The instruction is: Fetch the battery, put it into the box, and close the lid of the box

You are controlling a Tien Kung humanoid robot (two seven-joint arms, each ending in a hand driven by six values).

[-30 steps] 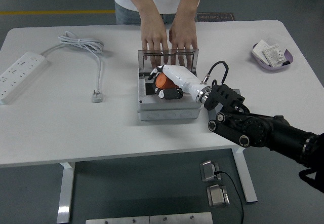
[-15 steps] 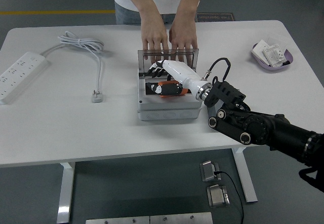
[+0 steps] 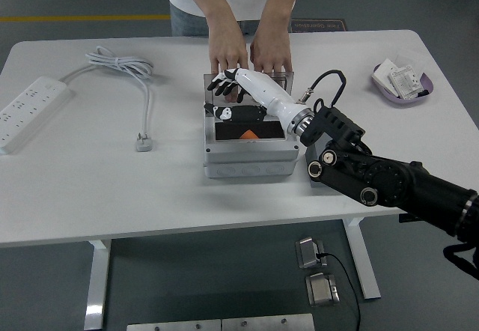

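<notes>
A grey box (image 3: 245, 160) stands at the table's middle with its clear lid (image 3: 217, 82) raised upright at the far side. An orange and black battery (image 3: 248, 132) lies inside the box. My right hand (image 3: 228, 85) is white with black fingers; it is lifted above the box's far part, fingers spread and empty, up against the lid's top edge. The person's two hands (image 3: 251, 52) rest behind the lid, on its top. My left arm is out of view.
A white power strip (image 3: 28, 108) with a coiled cord (image 3: 120, 67) lies at the left. A purple dish (image 3: 404, 85) with white parts stands at the far right. The person stands at the far edge.
My right hand let go of the battery, which now lies in the box, then rose and moved back toward the lid with its fingers spread.
</notes>
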